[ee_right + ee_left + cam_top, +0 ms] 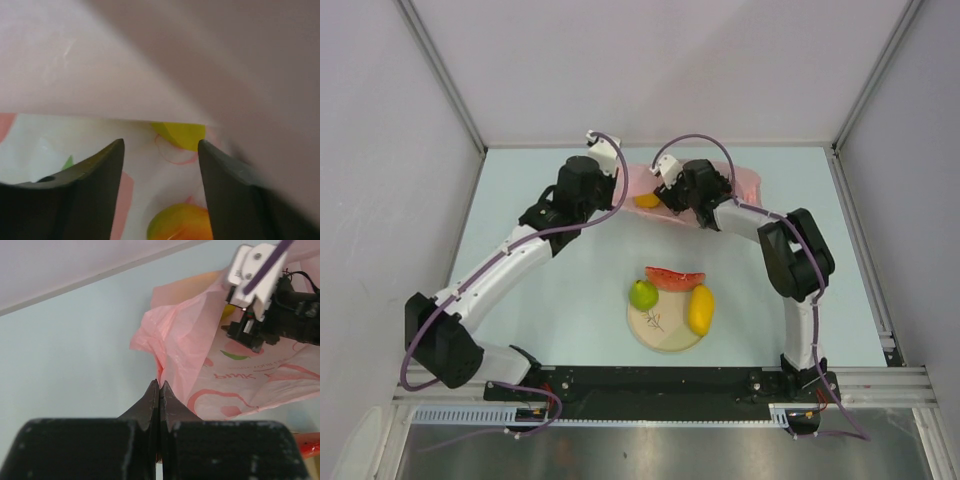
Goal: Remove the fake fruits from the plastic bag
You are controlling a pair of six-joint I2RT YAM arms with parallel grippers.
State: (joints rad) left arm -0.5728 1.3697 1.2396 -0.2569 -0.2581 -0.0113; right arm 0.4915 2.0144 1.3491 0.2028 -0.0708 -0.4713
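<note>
The pink plastic bag (745, 185) lies at the back of the table. My left gripper (159, 385) is shut on the bag's crumpled edge (172, 347), holding the mouth up. My right gripper (161, 145) is inside the bag's mouth with its jaws open and nothing between them. Just below its fingers lies a yellow-orange fruit (180, 222), and a yellow piece (182, 134) shows further in. From above, that yellow-orange fruit (647, 200) sits at the bag's mouth. A green pear (642, 295), a red watermelon slice (674, 277) and a yellow mango (701, 309) rest on the plate.
The round cream plate (670, 338) sits in the middle, in front of the arms' bases. Grey walls close in the table at the back and both sides. The right arm's black wrist (280, 315) hangs over the bag in the left wrist view.
</note>
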